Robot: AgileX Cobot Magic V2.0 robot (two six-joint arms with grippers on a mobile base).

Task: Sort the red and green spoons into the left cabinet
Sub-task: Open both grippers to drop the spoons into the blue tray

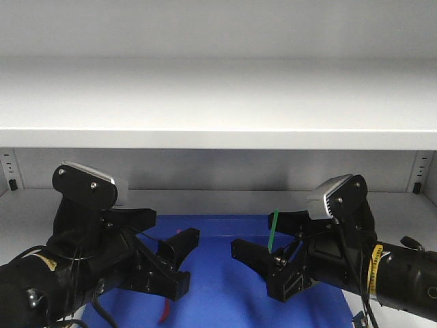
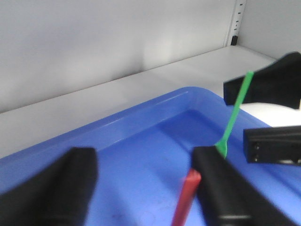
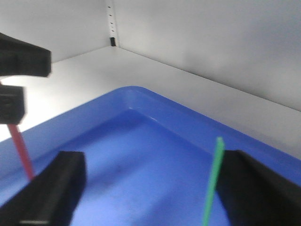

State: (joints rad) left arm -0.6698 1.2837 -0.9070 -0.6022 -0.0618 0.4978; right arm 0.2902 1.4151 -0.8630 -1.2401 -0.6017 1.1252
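Both grippers hang low over a blue tray (image 1: pixel 218 290) on the floor of the left cabinet (image 1: pixel 205 198). My left gripper (image 1: pixel 183 261) is open, its jaws wide apart. The red spoon (image 2: pixel 186 197) slants up beside the inner face of its right finger (image 2: pixel 221 188), not clamped. My right gripper (image 1: pixel 256 270) is open as well. The green spoon (image 1: pixel 273 231) stands nearly upright, and its handle (image 3: pixel 212 183) runs along the inner face of the right finger (image 3: pixel 254 188). The two grippers face each other across the tray. Both spoon bowls are partly hidden.
A wide shelf board (image 1: pixel 218 102) spans the cabinet just above the arms. Peg-hole strips run up the back corners (image 1: pixel 8 171) (image 1: pixel 421 174). The tray's raised rim (image 2: pixel 141 117) lies close to the grey back wall (image 2: pixel 94 42). Bare shelf floor flanks the tray.
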